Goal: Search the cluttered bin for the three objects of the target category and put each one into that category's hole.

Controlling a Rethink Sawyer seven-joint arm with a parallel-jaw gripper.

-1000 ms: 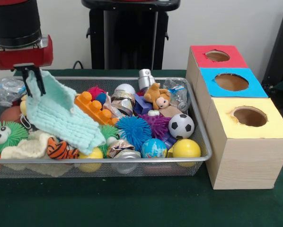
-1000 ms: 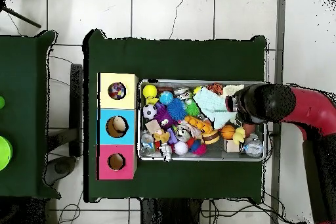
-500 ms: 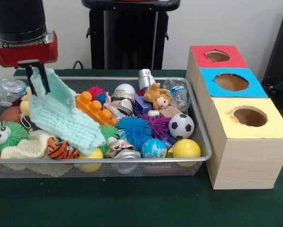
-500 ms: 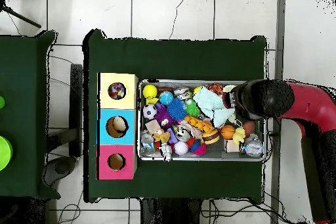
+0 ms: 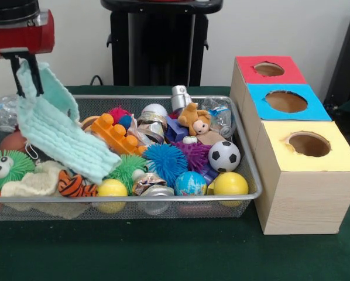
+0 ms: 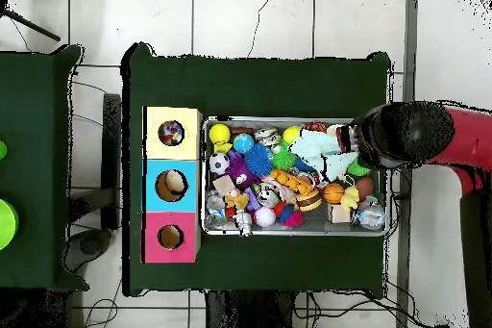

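The black fingers (image 5: 25, 75) of the gripper (image 5: 26, 76) are clamped on the top corner of a mint-green knitted cloth (image 5: 59, 136). The cloth hangs from them at a slant, its upper end lifted above the rim and its lower end draping down onto the toys near a tiger-striped toy (image 5: 76, 184) and a yellow ball (image 5: 113, 188). Above the fingers sits the red gripper housing, at the front view's upper left; in the overhead view the arm (image 6: 423, 137) reaches in from the right, over the tray's right end.

The bin (image 5: 134, 199) is a wide, shallow tray of silver wire mesh with a metal rim. It rests on the green tabletop (image 5: 163, 252), just beside three boxes, and is packed with clutter: an orange building block (image 5: 116, 133), a blue spiky ball (image 5: 165, 163), a purple spiky ball (image 5: 194, 153), a soccer ball (image 5: 224, 156), a globe-patterned ball (image 5: 190, 183), a second yellow ball (image 5: 230, 184), a green spiky toy with eyes (image 5: 5, 168), a cream cloth (image 5: 31, 182), a small plush animal (image 5: 195, 120), crushed cans and plastic bottles.

The boxes stand in a row, touching: red-topped (image 5: 267, 70) farthest from the camera, blue-topped (image 5: 285, 102) in the middle, yellow-topped (image 5: 308, 146) nearest, each with a round hole in its top.
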